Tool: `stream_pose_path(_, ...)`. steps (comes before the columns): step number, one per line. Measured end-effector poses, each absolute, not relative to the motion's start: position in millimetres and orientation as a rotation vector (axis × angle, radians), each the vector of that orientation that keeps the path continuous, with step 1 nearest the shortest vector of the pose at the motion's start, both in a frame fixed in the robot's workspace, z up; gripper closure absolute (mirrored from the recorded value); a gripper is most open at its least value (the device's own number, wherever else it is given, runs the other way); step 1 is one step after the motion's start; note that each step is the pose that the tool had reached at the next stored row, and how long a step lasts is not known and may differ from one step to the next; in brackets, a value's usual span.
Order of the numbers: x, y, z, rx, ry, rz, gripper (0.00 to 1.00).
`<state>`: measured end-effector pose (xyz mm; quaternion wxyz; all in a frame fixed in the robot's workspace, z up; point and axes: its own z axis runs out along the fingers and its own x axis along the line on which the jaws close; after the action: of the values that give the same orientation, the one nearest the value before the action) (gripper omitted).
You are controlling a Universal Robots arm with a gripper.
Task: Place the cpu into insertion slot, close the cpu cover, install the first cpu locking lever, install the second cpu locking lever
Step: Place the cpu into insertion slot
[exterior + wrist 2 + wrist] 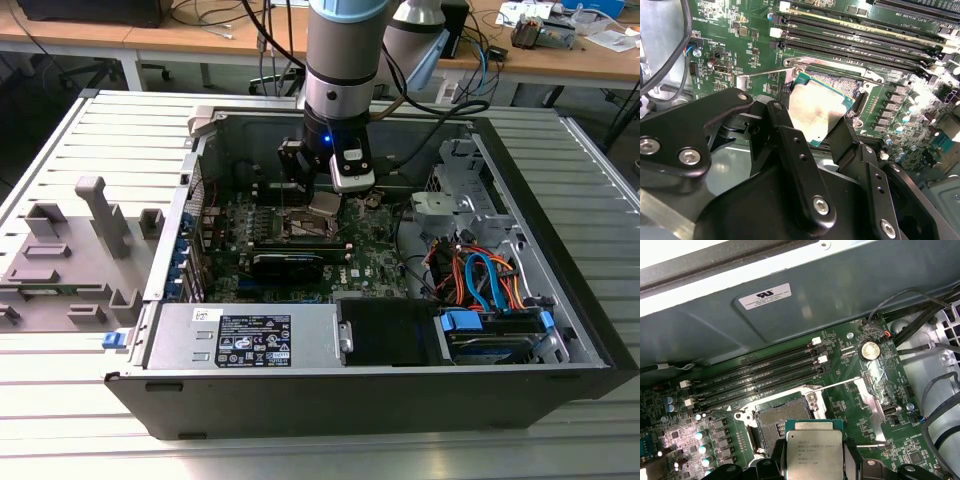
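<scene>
The gripper [812, 122] pinches the cpu [816, 106] by two opposite edges. It hangs close above the empty insertion slot [782, 419], not seated.

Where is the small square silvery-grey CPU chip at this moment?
In the second wrist view the small silvery-grey square cpu is clamped in the black tool, above the open silver-rimmed insertion slot, near the long black memory slots.

Exterior view: hi over case [350, 400]; both wrist views: close on insertion slot [835, 81] [780, 416].
</scene>
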<state>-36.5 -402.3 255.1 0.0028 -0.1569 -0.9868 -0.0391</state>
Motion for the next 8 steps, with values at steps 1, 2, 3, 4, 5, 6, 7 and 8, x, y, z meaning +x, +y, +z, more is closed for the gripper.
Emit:
stream_pose_path(1, -36.6, -402.3, 255.2, -0.494, -3.094, -0.122, 0.45)
stream_pose_path(2, -36.5, -402.3, 255.1, -0.495, -3.094, -0.123, 0.45)
stream_pose_path(3, -36.6, -402.3, 255.1, -0.496, -3.094, -0.123, 0.45)
stream_pose_path(4, -36.5, -402.3, 255.1, -0.497, -3.094, -0.123, 0.45)
stream_pose_path(5, -36.5, -402.3, 255.1, -0.498, -3.094, -0.123, 0.45)
stream_pose_path(6, -36.5, -402.3, 255.1, -0.499, -3.094, -0.123, 0.45)
stream_pose_path(7, -36.5, -402.3, 255.1, -0.5, -3.094, -0.123, 0.45)
stream_pose_path(8, -36.5, -402.3, 255.1, -0.501, -3.093, -0.123, 0.45)
